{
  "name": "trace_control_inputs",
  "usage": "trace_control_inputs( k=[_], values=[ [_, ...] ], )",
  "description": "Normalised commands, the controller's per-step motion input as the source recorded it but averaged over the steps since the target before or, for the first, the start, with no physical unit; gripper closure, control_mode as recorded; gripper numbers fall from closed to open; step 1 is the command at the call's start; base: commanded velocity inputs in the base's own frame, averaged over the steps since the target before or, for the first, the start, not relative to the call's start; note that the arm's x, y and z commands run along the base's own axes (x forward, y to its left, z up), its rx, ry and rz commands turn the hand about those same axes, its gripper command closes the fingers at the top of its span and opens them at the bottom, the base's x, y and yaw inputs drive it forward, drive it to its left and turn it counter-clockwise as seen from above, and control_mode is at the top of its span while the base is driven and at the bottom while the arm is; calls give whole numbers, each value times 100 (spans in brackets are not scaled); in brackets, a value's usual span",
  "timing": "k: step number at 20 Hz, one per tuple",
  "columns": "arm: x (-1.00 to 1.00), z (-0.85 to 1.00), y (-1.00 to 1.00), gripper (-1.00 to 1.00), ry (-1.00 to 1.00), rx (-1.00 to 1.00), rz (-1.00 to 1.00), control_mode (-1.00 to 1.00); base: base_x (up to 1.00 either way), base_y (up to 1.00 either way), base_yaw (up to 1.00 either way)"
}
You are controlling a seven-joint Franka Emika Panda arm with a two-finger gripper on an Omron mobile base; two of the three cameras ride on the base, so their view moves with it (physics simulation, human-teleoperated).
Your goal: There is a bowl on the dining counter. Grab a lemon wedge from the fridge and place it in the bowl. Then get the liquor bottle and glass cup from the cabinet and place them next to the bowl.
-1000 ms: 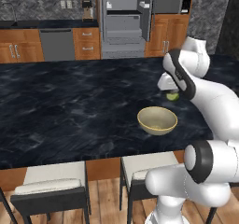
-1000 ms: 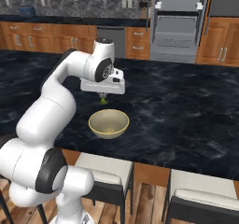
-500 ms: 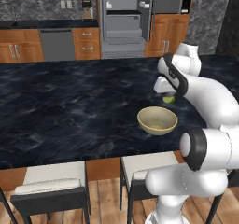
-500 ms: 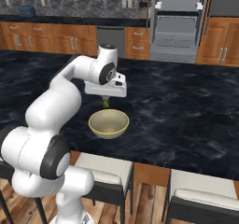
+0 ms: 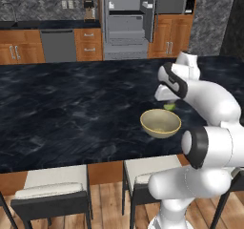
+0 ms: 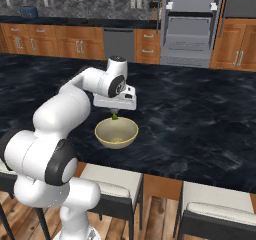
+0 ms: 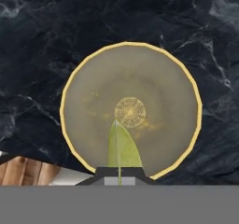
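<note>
The wide, shallow olive-yellow bowl (image 5: 160,123) sits on the black marbled dining counter (image 5: 71,109) near its front edge, above the white-seated stools (image 6: 112,181). Directly over it hangs the two-finger gripper (image 6: 115,115), pinching a small yellow-green lemon wedge (image 7: 123,146) between its tips. Looking down along the hand, the wedge points at the middle of the bowl's pale-rimmed hollow, and nothing lies inside. Across the kitchen, the tall grey fridge (image 5: 128,20) stands open.
</note>
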Motion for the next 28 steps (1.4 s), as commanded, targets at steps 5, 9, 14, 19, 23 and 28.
trace_control_inputs(
  k=[5, 9, 14, 19, 23, 28],
  values=[
    [8, -38, 0, 100, 0, 0, 0, -100, 0, 0, 0],
    [2, -33, 0, 100, 0, 0, 0, -100, 0, 0, 0],
    [3, -29, 0, 100, 0, 0, 0, -100, 0, 0, 0],
    [11, -22, 0, 100, 0, 0, 0, -100, 0, 0, 0],
    [12, -16, 0, 100, 0, 0, 0, -100, 0, 0, 0],
    [9, -14, 0, 100, 0, 0, 0, -100, 0, 0, 0]
  ],
)
